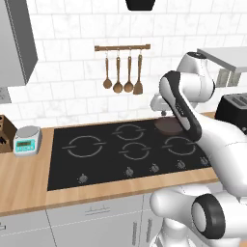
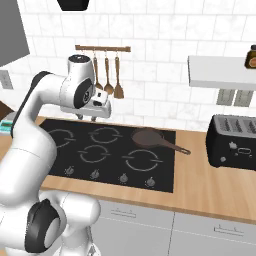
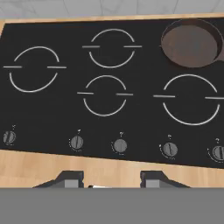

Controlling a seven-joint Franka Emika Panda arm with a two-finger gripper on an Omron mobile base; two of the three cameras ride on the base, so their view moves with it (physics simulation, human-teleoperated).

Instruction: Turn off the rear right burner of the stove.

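Observation:
The stove (image 1: 62,169) is a wide black glass cooktop set in a wooden counter, also seen as the stove (image 3: 144,70) in the hand view. A dark brown round pan (image 3: 190,46) covers the rear right burner. The pan (image 2: 147,137) has its handle pointing right. A row of several small round knobs (image 3: 120,145) runs along the stove's front edge. My gripper (image 3: 111,178) hangs open and holds nothing, high above the front of the stove, and the gripper (image 2: 87,119) points downward.
A black toaster (image 2: 235,142) stands on the counter right of the stove. At the left sit a kitchen scale (image 1: 26,140) and a knife block (image 1: 6,132). Wooden utensils (image 1: 123,79) hang on the back wall. A shelf (image 2: 220,72) juts out at the upper right.

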